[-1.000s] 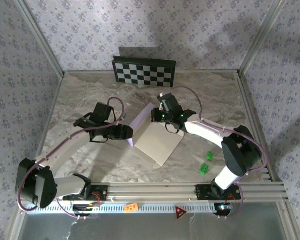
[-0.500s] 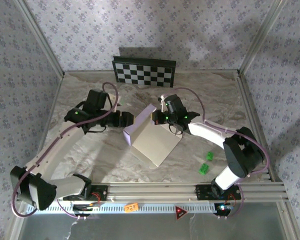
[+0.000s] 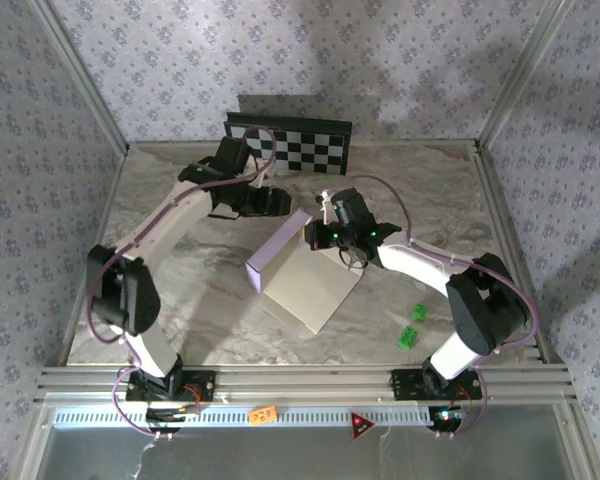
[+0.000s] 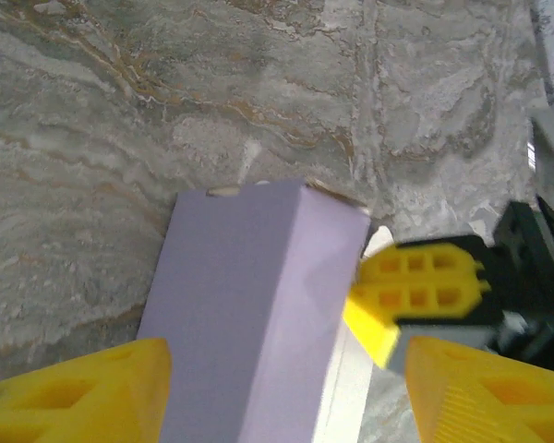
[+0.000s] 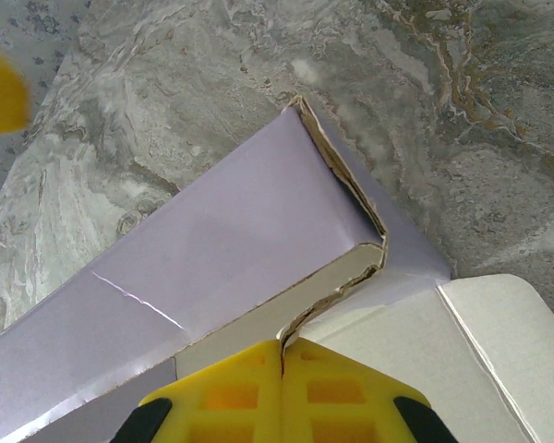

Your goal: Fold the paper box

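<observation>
The paper box (image 3: 308, 285), a thin cardboard cut-out with a cream-white inner face and a pale lavender outside, lies about the middle of the grey marble-patterned table (image 3: 180, 290). One long side wall is folded up, its lavender face turned toward the left edge, while the cream base panel lies flat toward the near right corner. The right gripper (image 3: 318, 236) is closed tight, its yellow fingertips (image 5: 231, 392) set against the cream inside of that raised wall at its far end, beside a ragged corner fold; whether a sliver of card sits between them I cannot tell. The left gripper (image 3: 272, 200) hangs just beyond the box's far end, toward the table's far edge, fingers (image 4: 83, 392) spread wide and holding nothing, the lavender wall framed between them in its wrist view. I judge the step in hand to be setting this first wall upright. The next move probably calls for the left fingers to come down over the wall's far end and press or pinch it while the right opens, with the remaining flaps yet to be raised
</observation>
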Available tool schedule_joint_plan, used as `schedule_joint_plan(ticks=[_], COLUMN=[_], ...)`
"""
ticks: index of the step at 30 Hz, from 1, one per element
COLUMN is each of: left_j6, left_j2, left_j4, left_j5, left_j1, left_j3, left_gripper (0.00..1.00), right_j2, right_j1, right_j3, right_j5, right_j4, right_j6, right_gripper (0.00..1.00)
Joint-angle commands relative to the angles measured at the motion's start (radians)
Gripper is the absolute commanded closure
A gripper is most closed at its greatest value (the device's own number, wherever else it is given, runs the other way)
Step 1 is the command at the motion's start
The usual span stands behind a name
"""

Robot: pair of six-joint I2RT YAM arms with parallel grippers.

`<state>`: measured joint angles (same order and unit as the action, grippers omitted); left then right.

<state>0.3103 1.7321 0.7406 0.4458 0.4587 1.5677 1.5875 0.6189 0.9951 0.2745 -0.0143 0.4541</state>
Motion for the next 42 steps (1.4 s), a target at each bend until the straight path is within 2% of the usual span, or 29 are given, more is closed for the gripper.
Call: schedule_joint_plan(ticks=[1, 11, 17, 21, 25, 28, 35, 42], left_j6=[-0.030, -0.031, -0.039, -0.075, -0.103, -0.112, -0.120, -0.131], left_j2=[0.067, 0.215, 0.270, 0.289, 0.304, 0.305, 0.310, 0.308], left_j4=[0.054, 0.042, 0.073, 0.116, 0.158, 0.167, 0.174, 0.183], left_j5=[0.057, 0.182, 0.203, 0.158, 0.095, 0.071, 0.068, 0.065], left_j1=[0.010, 0.031, 0.040, 0.044, 0.045, 0.045, 0.044, 0.044], left_j3=[0.075, 0.160, 0.175, 0.188, 0.195, 0.195, 0.195, 0.192], left_gripper=[0.31, 0.25, 0.24, 0.24, 0.30, 0.33, 0.36, 0.37], right_j2=[0.022, 0.022, 0.023, 0.014, -0.009, -0.040, -0.141, -0.211], right_j1=[-0.002, -0.003, -0.005, -0.004, -0.005, -0.007, -0.019, -0.088], right_j3=[-0.016, -0.028, -0.030, -0.032, -0.030, -0.032, -0.027, -0.084], right_j5=[0.020, 0.031, 0.036, 0.035, 0.027, 0.016, -0.018, -0.088], right_j4=[0.042, 0.023, 0.018, 0.020, 0.040, 0.059, 0.134, 0.156], right_j6=[-0.019, -0.009, -0.006, -0.011, -0.021, -0.036, -0.090, -0.170], right_gripper=[1.00, 1.00, 1.00, 1.00, 0.92, 0.78, 0.55, 0.44])
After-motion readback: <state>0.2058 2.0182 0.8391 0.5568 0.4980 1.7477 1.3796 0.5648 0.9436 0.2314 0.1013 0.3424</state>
